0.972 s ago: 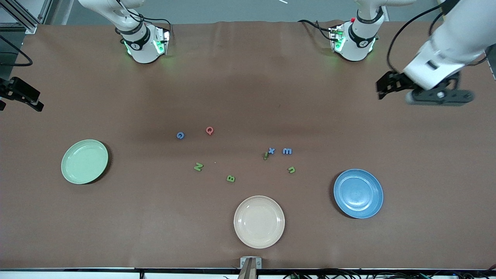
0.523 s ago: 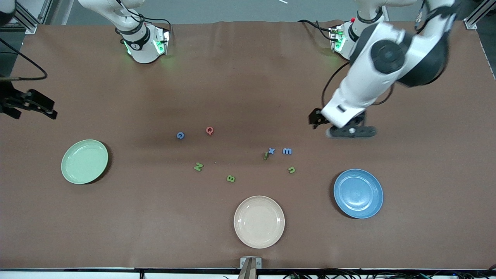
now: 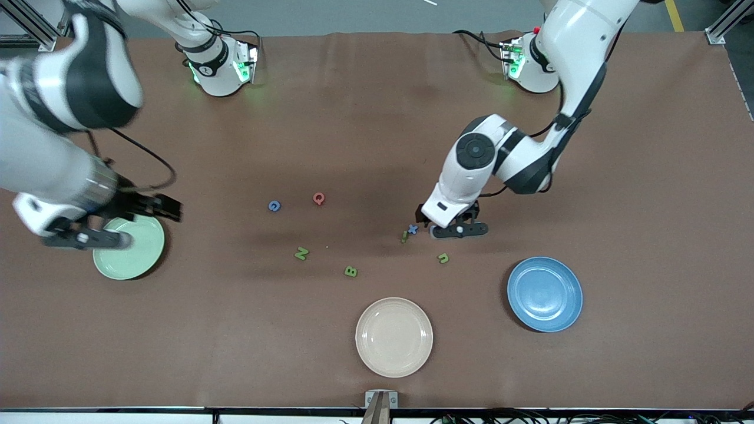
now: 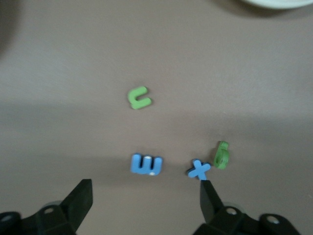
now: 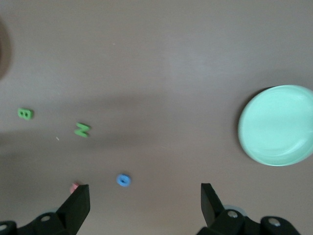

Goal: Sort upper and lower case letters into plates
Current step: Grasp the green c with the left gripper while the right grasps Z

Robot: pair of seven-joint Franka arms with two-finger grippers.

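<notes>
Blue letter m [image 4: 146,164] | between open left fingers [image 4: 81,197] | untouched

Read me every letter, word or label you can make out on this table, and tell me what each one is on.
"Q": red toy letter.
"N": green toy letter.
"B": green toy letter.
"x": blue toy letter.
"m": blue toy letter, under the left gripper.
Round blue letter, hooked green letter, small green letter: unreadable.
Green plate, blue plate, cream plate: no text.
</notes>
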